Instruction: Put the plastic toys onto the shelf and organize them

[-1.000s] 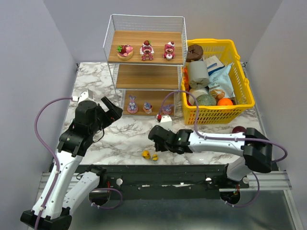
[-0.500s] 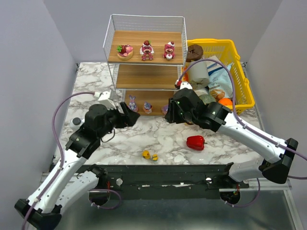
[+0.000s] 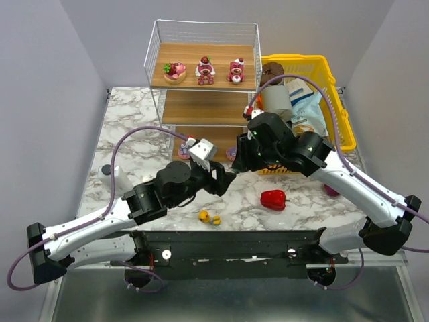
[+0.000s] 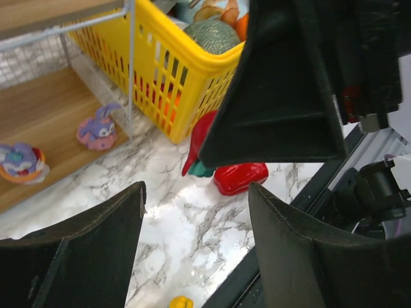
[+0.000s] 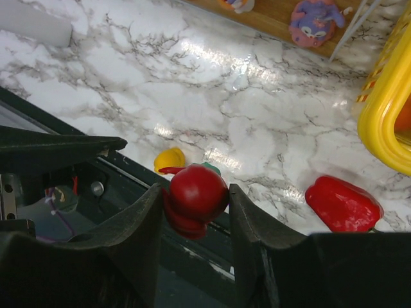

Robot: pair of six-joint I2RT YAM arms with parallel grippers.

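A red duck hangs high above the middle of the table, with my right gripper shut on it. In the top view the right gripper hovers by the lower right corner of the shelf. My left gripper stands open and empty, high over the marble. It sits just left of the right one and faces the red duck. Two yellow ducks sit near the front edge. The top board carries a strawberry cake and two pink bears. Purple bunnies rest on the bottom board.
A red bell pepper lies on the marble right of the grippers. The yellow basket, full of groceries, stands against the shelf's right side. A white object sits at the table's left. The black front rail runs just in front of the ducks.
My left arm swung right and forward from the table's left to its middle, and its jaws narrowed a little. The right arm rose from the front of the table to beside the shelf.
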